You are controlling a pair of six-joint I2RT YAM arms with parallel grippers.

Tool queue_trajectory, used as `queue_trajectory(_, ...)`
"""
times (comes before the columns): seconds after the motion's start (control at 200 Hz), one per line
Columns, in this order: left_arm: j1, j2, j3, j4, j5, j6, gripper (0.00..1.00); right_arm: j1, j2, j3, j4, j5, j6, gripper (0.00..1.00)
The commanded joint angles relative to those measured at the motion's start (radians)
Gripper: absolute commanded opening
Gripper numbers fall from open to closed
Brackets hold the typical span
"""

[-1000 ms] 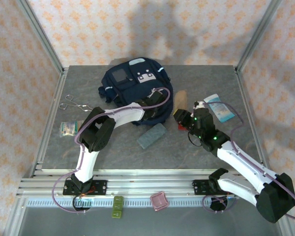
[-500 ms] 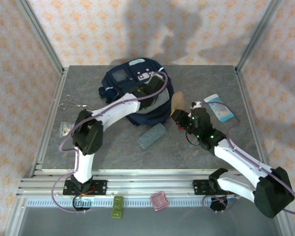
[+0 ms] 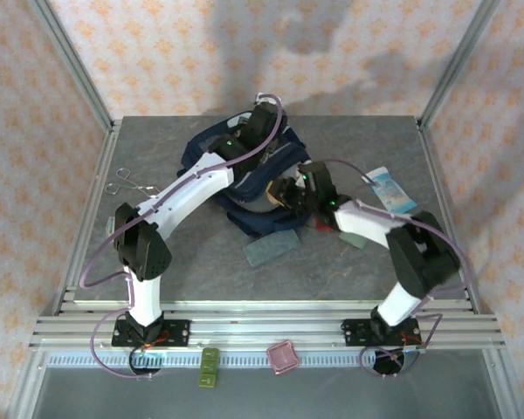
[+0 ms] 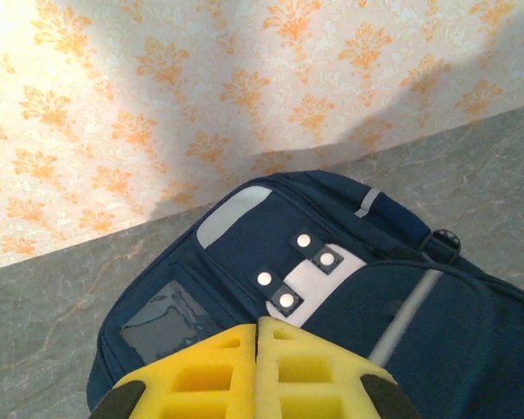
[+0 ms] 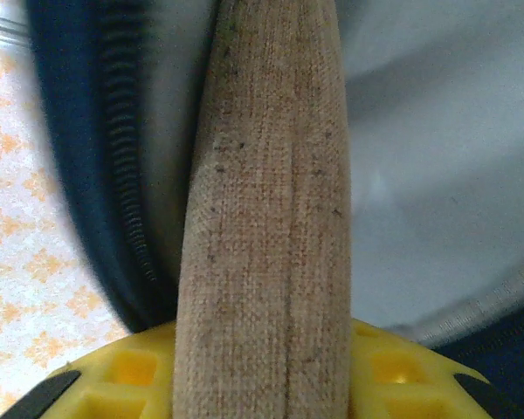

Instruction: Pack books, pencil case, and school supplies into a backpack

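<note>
Since a second ago both arms have closed in on the backpack (image 3: 205, 150): your left arm has swung from its near side up over its far top, and your right arm has come across from the right of the worktop (image 3: 157, 262) carrying the brown pencil case to the bag's mouth. That split looks deliberate: one arm steadies or lifts the top so the opening gapes, while the other feeds the pencil case in edge first. In the right wrist view the pencil case's cloth edge runs straight ahead between the zip teeth on the left and the pale grey lining on the right, so it appears to be just entering the bag rather than fully inside. The right gripper (image 5: 262, 353) has its jaws partly open, clamped on either face of that pencil case. The left gripper (image 4: 256, 327) has its jaws pressed fully together just above the front panel with the snaps; you cannot see whether any fabric or zip pull is caught between them, though the raised bag suggests it. A grey-blue item (image 3: 271, 247) lies on the worktop just in front of the backpack, not yet packed.
</note>
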Motion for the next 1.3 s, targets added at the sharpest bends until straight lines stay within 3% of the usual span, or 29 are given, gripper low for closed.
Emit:
queue_trajectory(0.0,-0.001,-0.040,0.042,-0.029,0.002,-0.018,0.00,0.011,0.111,0.143,0.093,-0.098,0.020,0.24)
queue_trajectory(0.08,-0.001,-0.055,0.010,-0.058,0.004,-0.050,0.00,0.017,0.151,0.154,0.136,-0.097,0.043,0.24)
queue_trajectory(0.135,0.001,-0.085,-0.046,-0.059,0.013,-0.075,0.21,0.017,0.149,0.128,0.177,-0.094,0.058,0.24)
queue_trajectory(0.23,0.011,-0.175,-0.205,-0.020,0.080,-0.114,0.46,0.016,0.113,0.081,0.209,-0.067,0.060,0.24)
queue_trajectory(0.4,0.053,-0.339,-0.485,0.084,0.249,-0.143,0.66,0.002,0.084,0.068,0.184,-0.058,0.027,0.24)
queue_trajectory(0.621,0.069,-0.388,-0.713,0.116,0.218,-0.016,0.85,-0.007,0.075,0.062,0.240,-0.064,0.035,0.24)
queue_trajectory(0.776,0.077,-0.369,-0.810,0.188,0.201,0.074,0.89,-0.011,0.081,0.100,0.239,-0.066,0.031,0.24)
queue_trajectory(0.951,0.076,-0.363,-0.908,0.412,0.125,0.222,0.91,-0.011,0.079,0.120,0.232,-0.069,0.030,0.24)
queue_trajectory(1.106,0.076,-0.296,-0.896,0.477,0.130,0.295,0.91,-0.011,0.067,0.123,0.228,-0.067,0.028,0.24)
queue_trajectory(1.221,0.076,-0.231,-0.888,0.554,0.046,0.327,0.86,-0.011,0.060,0.125,0.228,-0.068,0.031,0.24)
queue_trajectory(1.296,0.076,-0.211,-0.878,0.583,0.034,0.335,0.74,-0.011,0.052,0.120,0.224,-0.068,0.028,0.24)
